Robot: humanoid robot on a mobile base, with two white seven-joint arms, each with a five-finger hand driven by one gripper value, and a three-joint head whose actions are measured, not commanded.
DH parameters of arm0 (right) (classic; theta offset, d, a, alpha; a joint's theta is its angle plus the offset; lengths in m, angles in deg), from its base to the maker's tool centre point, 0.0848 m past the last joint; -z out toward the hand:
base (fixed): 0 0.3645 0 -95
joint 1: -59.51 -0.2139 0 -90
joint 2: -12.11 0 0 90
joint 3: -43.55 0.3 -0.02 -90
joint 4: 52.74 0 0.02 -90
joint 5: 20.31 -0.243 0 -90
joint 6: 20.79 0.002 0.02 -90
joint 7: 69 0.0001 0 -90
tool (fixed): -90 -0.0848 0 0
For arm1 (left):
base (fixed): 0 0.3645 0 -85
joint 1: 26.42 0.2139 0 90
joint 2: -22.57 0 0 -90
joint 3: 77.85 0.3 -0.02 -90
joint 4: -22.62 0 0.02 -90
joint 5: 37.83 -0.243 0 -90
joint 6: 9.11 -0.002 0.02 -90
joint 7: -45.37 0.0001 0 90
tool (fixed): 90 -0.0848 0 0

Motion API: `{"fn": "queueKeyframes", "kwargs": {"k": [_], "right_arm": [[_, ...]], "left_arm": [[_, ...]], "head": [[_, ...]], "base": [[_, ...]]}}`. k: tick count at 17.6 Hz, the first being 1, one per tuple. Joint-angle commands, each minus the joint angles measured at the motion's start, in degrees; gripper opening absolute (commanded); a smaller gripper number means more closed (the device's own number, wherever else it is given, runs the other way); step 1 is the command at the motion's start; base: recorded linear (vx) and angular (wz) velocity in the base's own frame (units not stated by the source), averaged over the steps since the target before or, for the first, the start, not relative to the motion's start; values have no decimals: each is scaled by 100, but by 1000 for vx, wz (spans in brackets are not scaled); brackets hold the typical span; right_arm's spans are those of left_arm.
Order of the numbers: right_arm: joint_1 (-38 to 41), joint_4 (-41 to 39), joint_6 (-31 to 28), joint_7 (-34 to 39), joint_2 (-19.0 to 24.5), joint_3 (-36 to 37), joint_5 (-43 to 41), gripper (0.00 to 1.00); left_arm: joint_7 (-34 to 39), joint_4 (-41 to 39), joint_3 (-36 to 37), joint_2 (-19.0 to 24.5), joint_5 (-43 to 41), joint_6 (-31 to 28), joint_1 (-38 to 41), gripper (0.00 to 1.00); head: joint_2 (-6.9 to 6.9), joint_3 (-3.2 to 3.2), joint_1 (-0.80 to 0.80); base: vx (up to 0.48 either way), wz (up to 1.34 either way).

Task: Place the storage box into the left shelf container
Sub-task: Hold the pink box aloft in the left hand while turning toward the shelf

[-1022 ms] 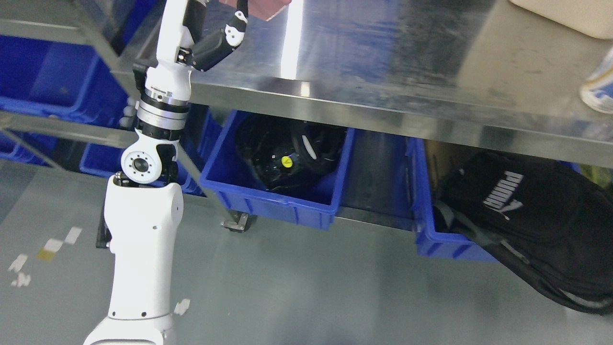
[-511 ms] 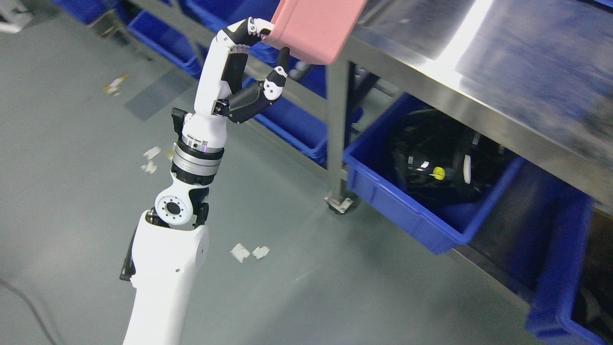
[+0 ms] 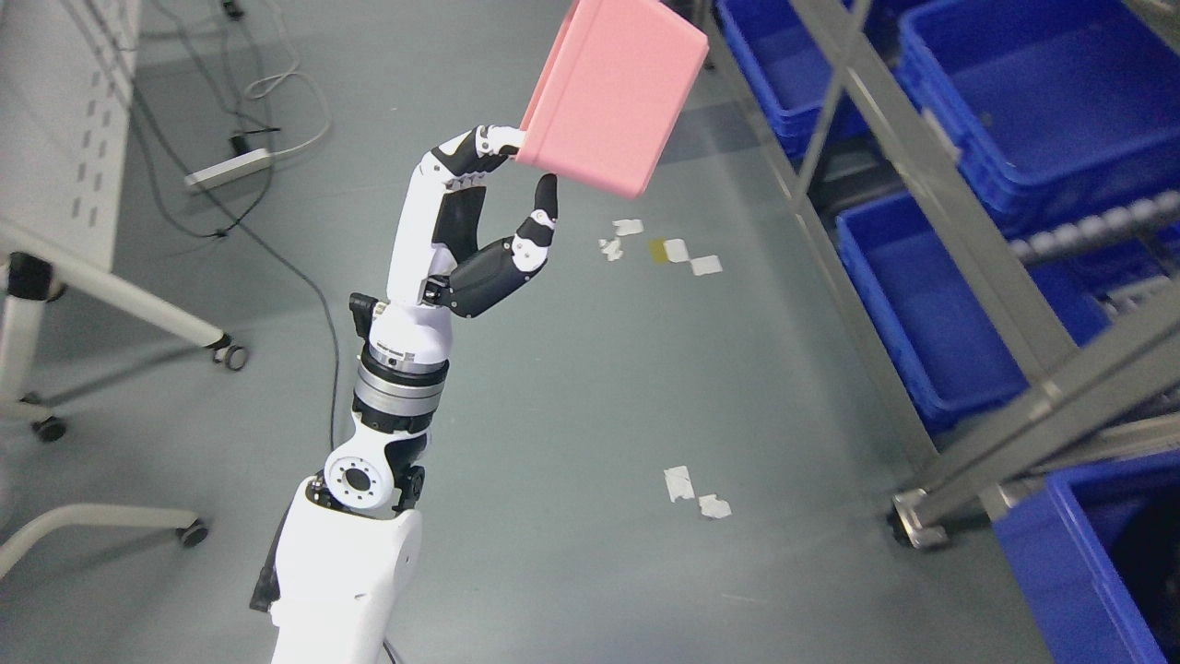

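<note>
The left hand (image 3: 502,198) is clamped on the lower edge of the pink storage box (image 3: 613,97) — fingers over the rim, thumb (image 3: 544,207) against the outside of a side wall — holding it high and tilted over open floor (image 3: 572,397). Half a second ago the steel shelf top filled the right of the view; the whole picture has swung since, so the camera has turned, and the blue shelf containers (image 3: 922,304) now line the rack (image 3: 931,175) at right. The box stays in the grip, well apart from any bin — the carry is mid-course, placement not yet begun.
</note>
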Motion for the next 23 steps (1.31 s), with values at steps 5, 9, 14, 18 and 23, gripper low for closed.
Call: {"fn": "queueKeyframes", "kwargs": {"k": [5,9,14,18,23], "right_arm": [[-34,-100,4,-4,-100,17,-9,100],[-34,-100,4,5,-100,17,-9,100],[-34,-100,4,5,-100,17,-9,100],[-34,-100,4,-4,-100,17,-9,100],[-34,-100,4,5,-100,17,-9,100]], "left_arm": [[124,-221,-562,93,484,-493,778,4],[124,-221,-571,93,510,-493,848,4],[115,-221,-571,93,580,-493,937,4],[115,-221,-553,93,633,-493,1007,4],[107,-221,-553,93,642,-467,1077,4]], "head": [[0,0,0],[0,0,0],[0,0,0],[0,0,0],[0,0,0]], "base": [[320,782],[384,393],[456,85],[473,-75],[480,-60]]}}
